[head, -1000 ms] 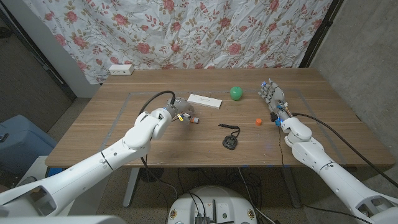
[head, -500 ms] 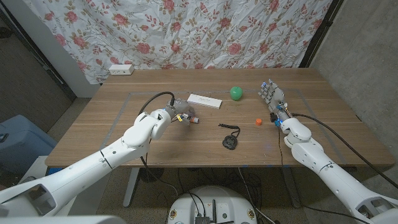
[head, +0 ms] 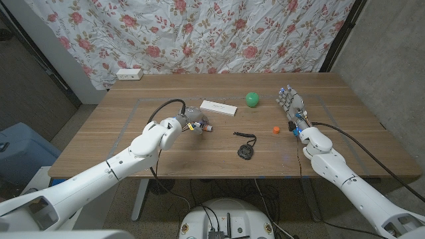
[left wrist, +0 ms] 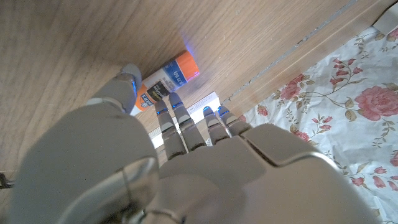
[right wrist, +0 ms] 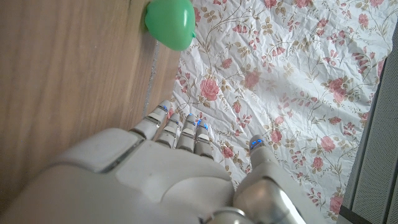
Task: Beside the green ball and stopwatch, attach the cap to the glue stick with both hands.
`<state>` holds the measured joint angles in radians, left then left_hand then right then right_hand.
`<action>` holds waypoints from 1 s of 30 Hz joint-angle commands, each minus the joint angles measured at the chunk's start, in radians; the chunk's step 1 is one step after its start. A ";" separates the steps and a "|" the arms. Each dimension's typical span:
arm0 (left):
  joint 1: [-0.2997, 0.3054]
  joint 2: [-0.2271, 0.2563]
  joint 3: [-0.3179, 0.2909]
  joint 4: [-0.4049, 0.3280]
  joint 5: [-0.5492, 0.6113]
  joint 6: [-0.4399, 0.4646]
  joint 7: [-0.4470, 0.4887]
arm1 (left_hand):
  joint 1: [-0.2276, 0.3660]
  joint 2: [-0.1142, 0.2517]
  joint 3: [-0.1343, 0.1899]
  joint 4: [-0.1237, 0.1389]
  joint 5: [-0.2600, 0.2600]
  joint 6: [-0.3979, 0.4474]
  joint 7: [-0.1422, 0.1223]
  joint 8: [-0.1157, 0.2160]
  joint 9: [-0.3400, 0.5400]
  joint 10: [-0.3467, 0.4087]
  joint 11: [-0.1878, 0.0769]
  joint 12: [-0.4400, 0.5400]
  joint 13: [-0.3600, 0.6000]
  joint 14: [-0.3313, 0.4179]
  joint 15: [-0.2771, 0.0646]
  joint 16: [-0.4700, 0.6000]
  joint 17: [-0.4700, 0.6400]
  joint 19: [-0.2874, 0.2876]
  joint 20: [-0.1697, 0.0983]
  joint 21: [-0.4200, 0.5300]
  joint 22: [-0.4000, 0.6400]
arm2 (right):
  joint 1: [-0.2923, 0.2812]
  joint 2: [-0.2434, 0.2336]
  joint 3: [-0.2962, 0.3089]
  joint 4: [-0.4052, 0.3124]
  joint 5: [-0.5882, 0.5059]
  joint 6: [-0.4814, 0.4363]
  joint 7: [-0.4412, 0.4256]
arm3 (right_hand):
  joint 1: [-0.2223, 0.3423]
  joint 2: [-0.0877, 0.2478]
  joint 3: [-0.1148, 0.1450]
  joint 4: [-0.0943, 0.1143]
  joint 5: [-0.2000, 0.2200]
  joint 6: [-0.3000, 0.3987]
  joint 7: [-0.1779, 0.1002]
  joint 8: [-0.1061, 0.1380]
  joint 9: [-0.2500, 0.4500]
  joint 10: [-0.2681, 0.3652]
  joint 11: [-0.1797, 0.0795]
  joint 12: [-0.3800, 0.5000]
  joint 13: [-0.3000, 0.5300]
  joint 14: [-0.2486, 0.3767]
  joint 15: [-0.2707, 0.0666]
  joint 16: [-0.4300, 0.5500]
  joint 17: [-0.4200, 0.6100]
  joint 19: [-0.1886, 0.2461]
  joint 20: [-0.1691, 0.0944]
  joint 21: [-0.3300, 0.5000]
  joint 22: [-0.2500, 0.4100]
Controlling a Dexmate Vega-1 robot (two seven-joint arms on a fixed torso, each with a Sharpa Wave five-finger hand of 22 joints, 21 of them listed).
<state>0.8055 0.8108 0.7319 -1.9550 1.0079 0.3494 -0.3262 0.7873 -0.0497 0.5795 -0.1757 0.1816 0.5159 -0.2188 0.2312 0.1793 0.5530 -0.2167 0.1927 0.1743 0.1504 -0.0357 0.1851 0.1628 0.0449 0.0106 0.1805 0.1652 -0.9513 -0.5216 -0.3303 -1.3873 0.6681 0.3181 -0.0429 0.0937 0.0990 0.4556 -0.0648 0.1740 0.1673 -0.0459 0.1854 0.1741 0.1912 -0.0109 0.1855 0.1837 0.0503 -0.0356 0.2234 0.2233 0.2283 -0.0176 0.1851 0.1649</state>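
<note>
Across the wooden counter (head: 133, 133) your left hand (head: 188, 121) is curling thumb and fingers around the white-and-orange glue stick (left wrist: 163, 78), while the small orange cap (head: 275, 129) is waiting just beside your open, empty right hand (head: 291, 105).

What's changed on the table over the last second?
Almost nothing. The left hand stays at the glue stick, fingers around it, with no clear move. The right hand stays open near the table edge. Cap, stopwatch and ball lie as before.
</note>
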 commanded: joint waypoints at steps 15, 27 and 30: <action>-0.006 0.001 0.010 0.026 -0.064 -0.003 0.060 | 0.073 0.038 -0.010 -0.003 0.000 0.141 -0.002 0.018 0.008 0.122 0.003 0.008 0.003 0.071 -0.082 0.003 0.002 0.058 -0.008 0.010 0.002 | -0.006 0.008 0.001 -0.004 -0.004 0.003 -0.018 | 0.004 0.044 -0.001 -0.008 0.006 0.009 -0.015 0.006 0.003 0.006 -0.003 0.008 0.002 0.000 0.005 0.003 0.002 0.004 0.008 0.005 0.004; -0.007 -0.008 0.019 0.042 -0.057 0.015 0.104 | 0.133 0.048 -0.045 -0.002 0.000 0.300 -0.001 0.025 0.009 0.255 -0.001 0.007 0.005 0.160 -0.076 0.003 0.002 0.111 -0.015 0.010 0.002 | -0.001 0.018 -0.002 0.005 -0.007 0.007 -0.025 | 0.005 0.045 -0.001 -0.010 0.006 0.016 -0.019 0.007 0.003 0.011 -0.002 0.010 0.002 0.000 0.003 0.004 0.002 0.007 0.013 0.006 0.004; -0.005 -0.010 0.021 0.044 -0.056 0.024 0.110 | 0.142 0.046 -0.053 -0.002 0.000 0.321 -0.001 0.023 0.008 0.276 -0.002 0.005 0.005 0.178 -0.078 0.004 0.002 0.126 -0.017 0.012 0.002 | 0.000 0.019 -0.003 0.005 -0.008 0.005 -0.027 | 0.006 0.046 -0.001 -0.010 0.006 0.018 -0.021 0.007 0.003 0.013 -0.001 0.010 0.003 0.001 0.004 0.004 0.002 0.007 0.014 0.006 0.004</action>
<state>0.7995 0.8082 0.7454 -1.9225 0.9479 0.3510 -0.2465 0.9140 -0.0050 0.5347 -0.1771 0.1816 0.8123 -0.2215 0.2517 0.1835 0.8069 -0.2179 0.1965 0.1742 0.3084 -0.0413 0.1850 0.1631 0.1581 -0.0055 0.1861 0.1651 -0.9557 -0.5094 -0.3296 -1.3876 0.6624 0.3218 -0.0640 0.0937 0.0990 0.4516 -0.0692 0.1740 0.1766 -0.0613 0.1879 0.1741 0.1947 -0.0144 0.1855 0.1836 0.0503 -0.0356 0.2234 0.2233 0.2319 -0.0069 0.1851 0.1649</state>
